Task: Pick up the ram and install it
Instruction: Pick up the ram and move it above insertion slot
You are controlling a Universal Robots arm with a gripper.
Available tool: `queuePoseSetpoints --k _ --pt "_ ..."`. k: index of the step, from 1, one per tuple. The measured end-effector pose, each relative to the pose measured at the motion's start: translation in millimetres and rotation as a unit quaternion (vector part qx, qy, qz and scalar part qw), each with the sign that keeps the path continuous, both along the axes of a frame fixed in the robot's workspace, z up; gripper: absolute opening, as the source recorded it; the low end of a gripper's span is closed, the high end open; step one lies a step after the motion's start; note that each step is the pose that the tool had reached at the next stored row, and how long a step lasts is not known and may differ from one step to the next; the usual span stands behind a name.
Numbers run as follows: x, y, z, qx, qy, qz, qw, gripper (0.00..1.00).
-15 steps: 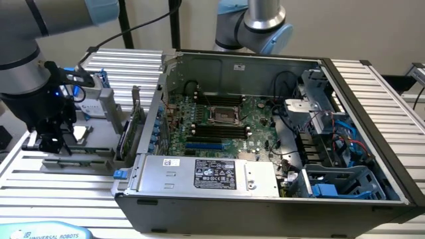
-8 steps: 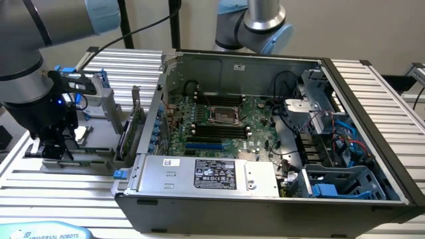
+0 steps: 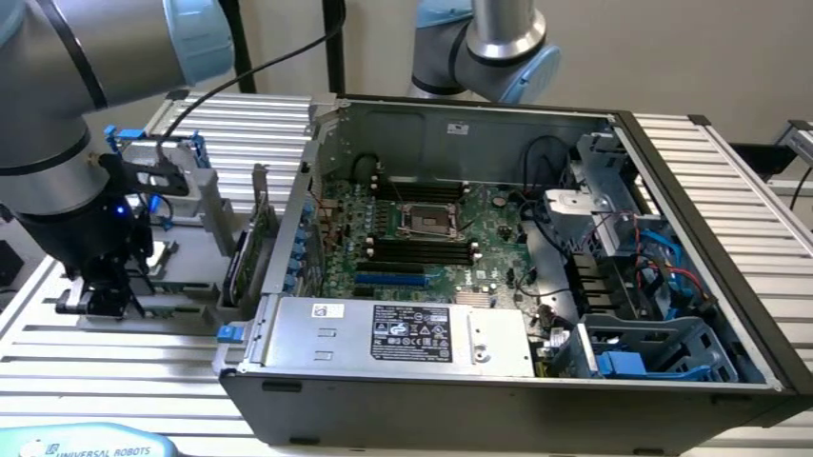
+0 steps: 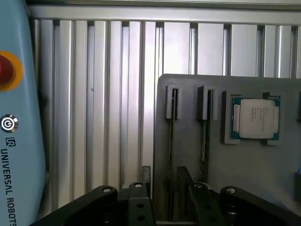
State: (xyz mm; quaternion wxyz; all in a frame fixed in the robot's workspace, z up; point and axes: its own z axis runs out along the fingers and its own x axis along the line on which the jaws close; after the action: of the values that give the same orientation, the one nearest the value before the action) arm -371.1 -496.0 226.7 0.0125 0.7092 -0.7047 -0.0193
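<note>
A grey holder plate [image 4: 254, 165] lies on the ribbed aluminium table. Two narrow slots in it each hold a thin green board standing on edge: the ram [image 4: 205, 141] and a second stick [image 4: 172, 136]. A square silver processor [image 4: 256, 117] sits in a pocket beside them. My gripper [image 4: 167, 207] is open, and its black fingers [image 4: 137, 200] stand on either side of the line of the second stick, short of it, holding nothing. In the exterior view the gripper [image 3: 99, 297] hangs low over the holder [image 3: 190, 286], on the exterior view's left of the open computer case [image 3: 508, 381]. The motherboard's black memory slots [image 3: 420, 249] lie inside the case.
A larger green card [image 3: 261, 249] stands upright between the holder and the case wall. A light-blue teach pendant [image 4: 16, 141] with a red button lies close to the gripper. A second arm [image 3: 489, 48] rises behind the case. The power supply [image 3: 394, 333] and cables crowd the case's near side.
</note>
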Motion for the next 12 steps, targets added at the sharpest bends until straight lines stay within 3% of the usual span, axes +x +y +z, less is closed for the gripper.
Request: queuePoseSetpoints --k 6,12 --pt "0.5 0.3 -10.0 0.0001 -0.0003 0.0 1.0 0.36" --pt "0.4 8.0 -11.5 0.0 -0.0003 0.0 1.0 0.36"
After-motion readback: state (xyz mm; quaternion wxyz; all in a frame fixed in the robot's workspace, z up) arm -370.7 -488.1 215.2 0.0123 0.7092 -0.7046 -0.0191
